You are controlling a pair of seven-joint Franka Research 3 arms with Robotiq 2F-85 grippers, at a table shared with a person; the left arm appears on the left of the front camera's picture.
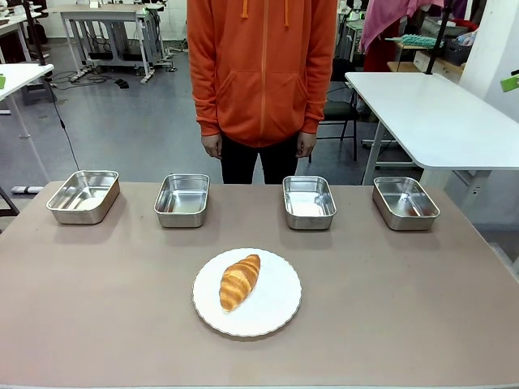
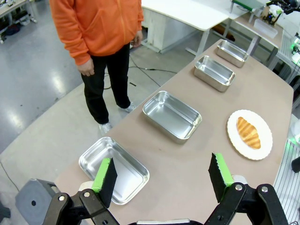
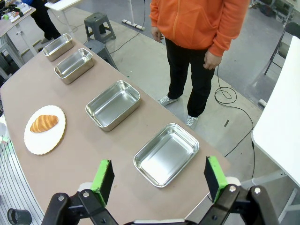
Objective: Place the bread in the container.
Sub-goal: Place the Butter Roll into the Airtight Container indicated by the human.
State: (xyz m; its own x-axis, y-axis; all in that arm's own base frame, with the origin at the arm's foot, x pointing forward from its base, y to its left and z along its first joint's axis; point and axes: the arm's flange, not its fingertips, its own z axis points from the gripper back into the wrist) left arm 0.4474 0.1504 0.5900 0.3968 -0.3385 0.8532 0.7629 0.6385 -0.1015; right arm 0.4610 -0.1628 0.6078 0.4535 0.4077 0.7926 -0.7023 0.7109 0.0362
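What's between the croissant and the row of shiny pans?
Only the edge of the white plate and bare brown table, as the front view shows.

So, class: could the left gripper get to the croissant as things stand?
Probably yes. The left gripper is open above the table, and nothing stands between it and the croissant, lying uncovered on the white plate.

This looks like a lab or workshop hall. It has a glossy grey painted floor point(image 1: 122, 121), a white workbench on a metal frame point(image 1: 97, 11) at the upper left, a long white table point(image 1: 430, 113) at the right, and a black cable point(image 1: 63, 130) trailing loose across the floor.
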